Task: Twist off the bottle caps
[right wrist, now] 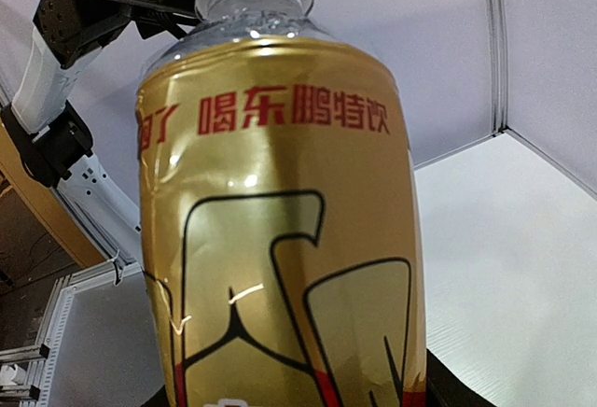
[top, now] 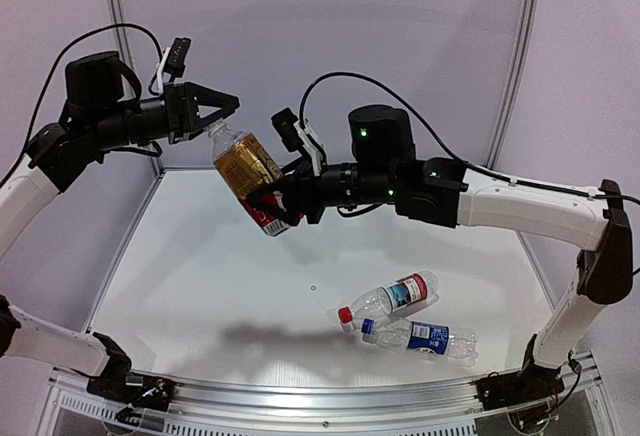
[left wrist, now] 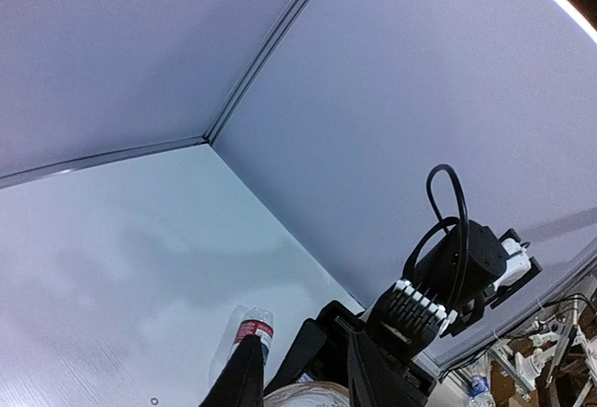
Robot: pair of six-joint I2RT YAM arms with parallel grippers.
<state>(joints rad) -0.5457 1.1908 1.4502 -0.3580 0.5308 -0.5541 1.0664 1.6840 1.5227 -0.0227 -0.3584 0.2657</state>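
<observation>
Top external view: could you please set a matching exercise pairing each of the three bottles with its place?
1. amber-filled clear plastic bottle with gold-red label
2. clear plastic bottle with red cap
3. clear plastic bottle with blue cap

A. lying on the white table, nearest its front edge
B. held up by the right pincer
C. lying just behind another bottle

Pairs: 1-B, 2-C, 3-A.

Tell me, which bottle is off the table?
The gold-labelled bottle, gripped by the right gripper; the red-capped bottle and blue-capped bottle lie on the table.
</observation>
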